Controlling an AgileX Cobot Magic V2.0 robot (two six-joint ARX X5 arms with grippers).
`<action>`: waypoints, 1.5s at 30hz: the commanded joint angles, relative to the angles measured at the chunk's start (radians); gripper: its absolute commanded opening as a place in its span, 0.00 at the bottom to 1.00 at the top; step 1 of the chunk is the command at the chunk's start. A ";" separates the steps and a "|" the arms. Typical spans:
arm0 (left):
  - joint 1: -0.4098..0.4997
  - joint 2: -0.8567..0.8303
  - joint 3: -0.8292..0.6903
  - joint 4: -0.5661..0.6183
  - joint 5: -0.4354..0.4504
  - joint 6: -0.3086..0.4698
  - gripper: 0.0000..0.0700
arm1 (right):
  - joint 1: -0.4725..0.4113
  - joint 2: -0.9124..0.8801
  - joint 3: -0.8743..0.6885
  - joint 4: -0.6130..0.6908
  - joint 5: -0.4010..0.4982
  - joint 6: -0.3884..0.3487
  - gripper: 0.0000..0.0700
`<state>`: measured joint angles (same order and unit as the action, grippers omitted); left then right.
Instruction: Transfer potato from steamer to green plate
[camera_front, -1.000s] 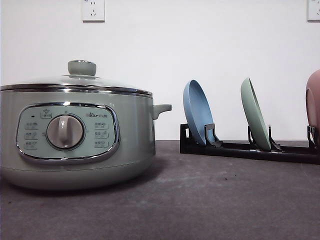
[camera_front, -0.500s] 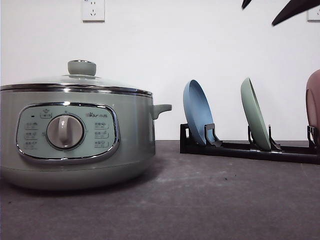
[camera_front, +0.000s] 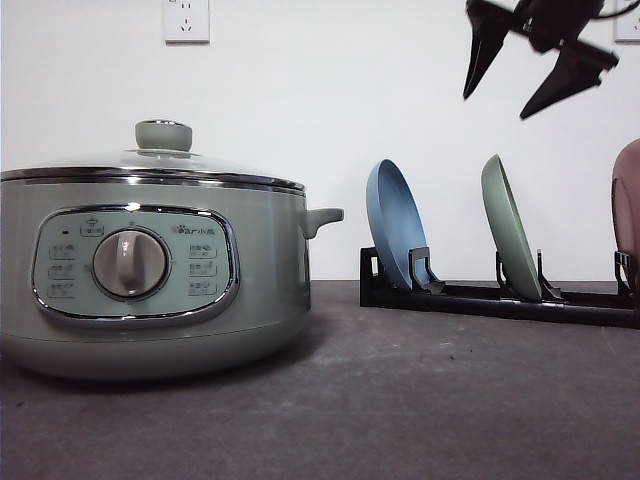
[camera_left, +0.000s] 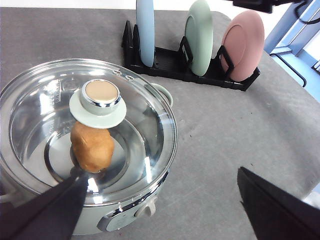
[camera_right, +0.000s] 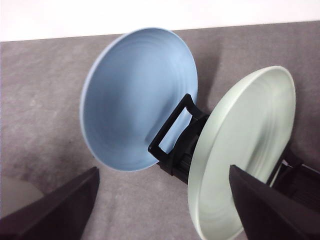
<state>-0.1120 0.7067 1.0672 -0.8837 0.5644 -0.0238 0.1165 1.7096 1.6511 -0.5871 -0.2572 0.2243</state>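
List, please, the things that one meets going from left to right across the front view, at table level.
steamer → blue plate → green plate → pink plate, cut by the picture's edge. The three plates stand on edge in the black rack. The right arm's open tool hangs above, over the green plate.

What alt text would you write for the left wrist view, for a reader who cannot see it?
A potato lies inside the steamer, seen through its closed glass lid. Behind, on the grey table, a black rack holds blue, green and pink plates upright.
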 joint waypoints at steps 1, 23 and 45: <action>-0.002 0.005 0.024 0.009 0.005 0.012 0.87 | -0.002 0.039 0.025 0.021 0.004 0.036 0.75; -0.002 0.005 0.024 0.008 0.005 0.012 0.87 | -0.022 0.151 0.025 0.070 -0.001 0.064 0.23; -0.002 0.005 0.024 0.008 0.005 0.011 0.87 | -0.031 0.151 0.025 0.073 -0.047 0.076 0.01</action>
<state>-0.1120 0.7067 1.0672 -0.8837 0.5644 -0.0238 0.0851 1.8407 1.6512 -0.5306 -0.3042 0.2924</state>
